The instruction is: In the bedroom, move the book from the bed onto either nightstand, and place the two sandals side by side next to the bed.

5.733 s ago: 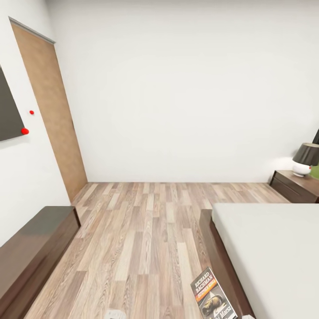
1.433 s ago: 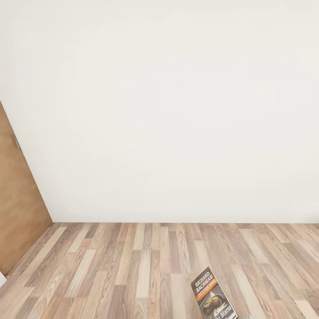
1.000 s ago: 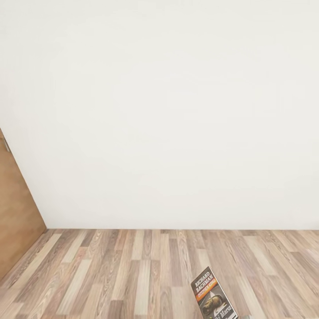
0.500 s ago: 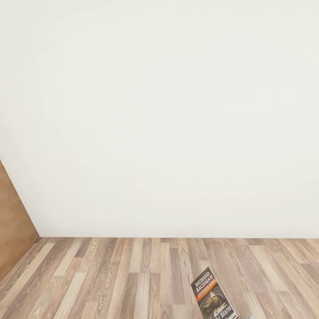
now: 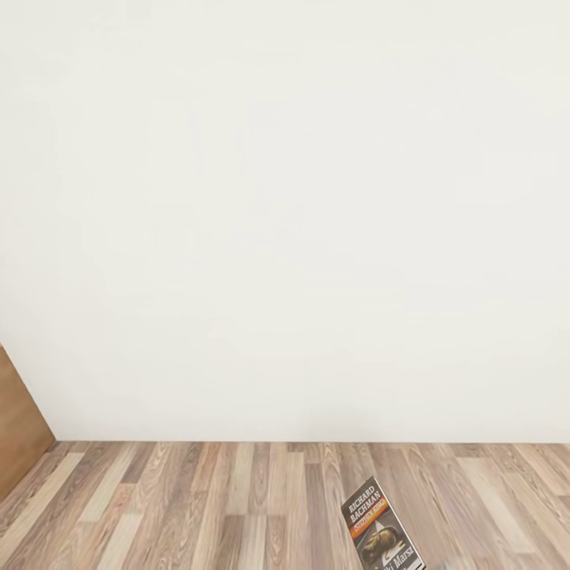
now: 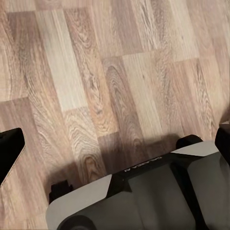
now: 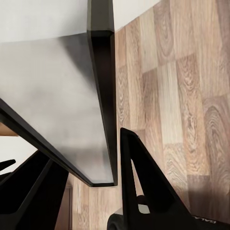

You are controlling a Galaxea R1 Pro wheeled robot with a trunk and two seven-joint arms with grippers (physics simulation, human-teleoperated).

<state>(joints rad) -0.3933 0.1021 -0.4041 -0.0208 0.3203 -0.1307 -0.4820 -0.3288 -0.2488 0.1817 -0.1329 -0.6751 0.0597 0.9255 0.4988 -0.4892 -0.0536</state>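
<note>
Right gripper: closed on the book, its dark fingers on either side of the thin edge
Left gripper: black fingers at opposite edges of the wrist view, spread wide, nothing between them
Book: cover facing the head camera, tilted, low and right of centre, above the floor
Wall: plain white, straight ahead
Door: brown, far left
Robot base: grey and black, on the planks
</note>
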